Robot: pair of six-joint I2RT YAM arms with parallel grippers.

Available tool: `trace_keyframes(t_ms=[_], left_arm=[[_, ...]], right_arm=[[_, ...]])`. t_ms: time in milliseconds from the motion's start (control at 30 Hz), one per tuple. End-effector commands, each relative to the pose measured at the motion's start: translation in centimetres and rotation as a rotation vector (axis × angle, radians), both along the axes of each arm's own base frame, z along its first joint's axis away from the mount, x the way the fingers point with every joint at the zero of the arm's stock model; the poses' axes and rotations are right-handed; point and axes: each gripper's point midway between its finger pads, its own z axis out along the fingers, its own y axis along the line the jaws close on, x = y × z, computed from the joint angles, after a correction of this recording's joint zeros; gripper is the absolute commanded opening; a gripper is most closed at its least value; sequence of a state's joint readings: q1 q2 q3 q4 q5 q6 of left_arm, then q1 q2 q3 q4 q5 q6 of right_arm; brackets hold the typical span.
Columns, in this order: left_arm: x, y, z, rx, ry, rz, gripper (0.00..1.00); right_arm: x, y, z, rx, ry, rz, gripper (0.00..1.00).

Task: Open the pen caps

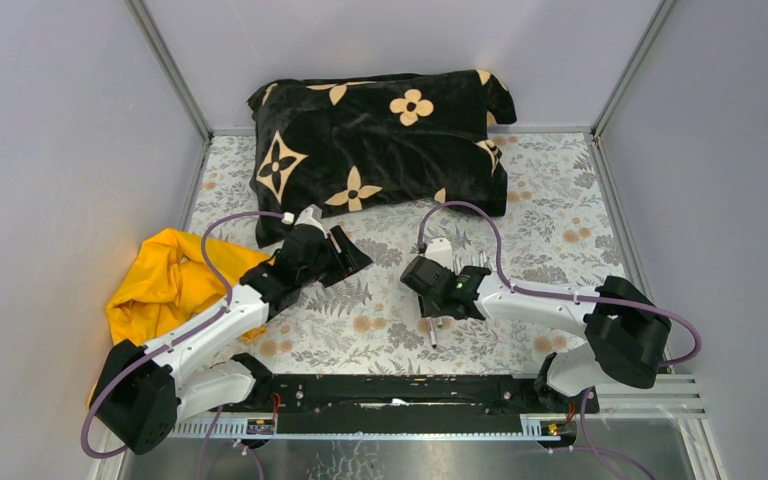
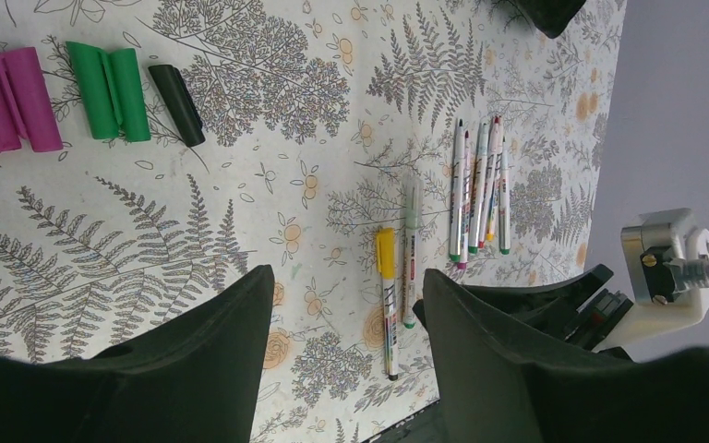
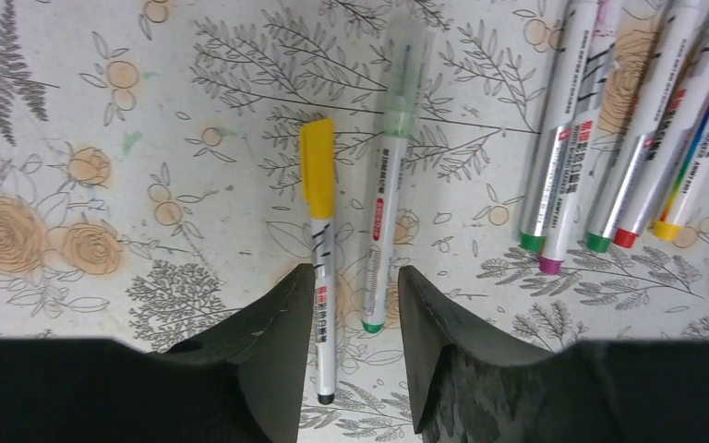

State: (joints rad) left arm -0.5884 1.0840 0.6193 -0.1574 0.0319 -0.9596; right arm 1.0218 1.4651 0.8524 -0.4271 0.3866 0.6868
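- Rail [image 1: 400, 390] with both arm bases runs along the near edge of the table [image 1: 550, 200], which has a floral cover.
- Right gripper [image 3: 355, 277] hangs low over the near-middle of the table. Its fingers are spread and hold nothing.
- Yellow cap [image 3: 317, 166] sits on its pen, whose barrel runs alongside one right finger.
- Clear cap [image 3: 402, 65] sits on the green-ended pen just beside it. That pen's green end lies between the spread fingers.
- Row of pens [image 3: 563, 129] lies near, with ends in green, magenta, red and yellow. One barrel carries a rainbow stripe. The barrel print is too blurred to read.
- Left gripper [image 2: 346, 277] is also spread and empty, hovering above the table.
- Loose caps [image 2: 111, 92] show only in the left wrist view. They are magenta, green and black, with a red sliver at the frame edge, and lie well apart from the pens.
- Yellow cloth [image 1: 165, 280] is bunched at the left. It appears only in the top view.
- Black cushion [image 1: 380, 140] lies at the far edge, printed with tan flowers and stars but no wording.
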Motion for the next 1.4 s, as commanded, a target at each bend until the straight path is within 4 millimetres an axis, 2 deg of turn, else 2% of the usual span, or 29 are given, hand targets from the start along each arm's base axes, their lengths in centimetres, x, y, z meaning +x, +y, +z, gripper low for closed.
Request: trace_keyframes(t_ms=[0, 467, 767, 833, 967, 1133, 1300, 1367], left_arm=[[0.6, -0.2, 0.6, -0.019, -0.041, 0.019, 0.67], [0.8, -0.2, 1.0, -0.018, -0.046, 0.018, 0.67], [0.9, -0.2, 1.0, -0.008, -0.042, 0.018, 0.68], [0.9, -0.2, 0.9, -0.006, -0.04, 0.018, 0.68], [0.9, -0.2, 0.7, -0.005, -0.035, 0.019, 0.7], [0.9, -0.4, 0.3, -0.005, -0.027, 0.012, 0.7], [0.9, -0.8, 0.0, -0.012, -0.013, -0.001, 0.72], [1.0, -1.0, 0.0, -0.017, -0.01, -0.008, 0.81]], right_arm=[[1.0, -1.8, 0.5, -0.068, -0.047, -0.068, 0.44], [0.8, -2.5, -2.7, -0.091, 0.018, -0.082, 0.38], [0.8, -2.5, -3.8, -0.089, 0.041, -0.078, 0.36], [0.6, -2.6, -4.1, -0.093, 0.048, -0.076, 0.34], [0.2, -2.9, -4.7, -0.093, 0.065, -0.074, 0.24], [0.0, -3.1, -4.2, -0.08, 0.06, -0.082, 0.11], [0.6, -3.2, -2.0, -0.058, 0.011, -0.079, 0.08], [0.7, -3.0, -1.0, -0.041, -0.006, -0.067, 0.07]])
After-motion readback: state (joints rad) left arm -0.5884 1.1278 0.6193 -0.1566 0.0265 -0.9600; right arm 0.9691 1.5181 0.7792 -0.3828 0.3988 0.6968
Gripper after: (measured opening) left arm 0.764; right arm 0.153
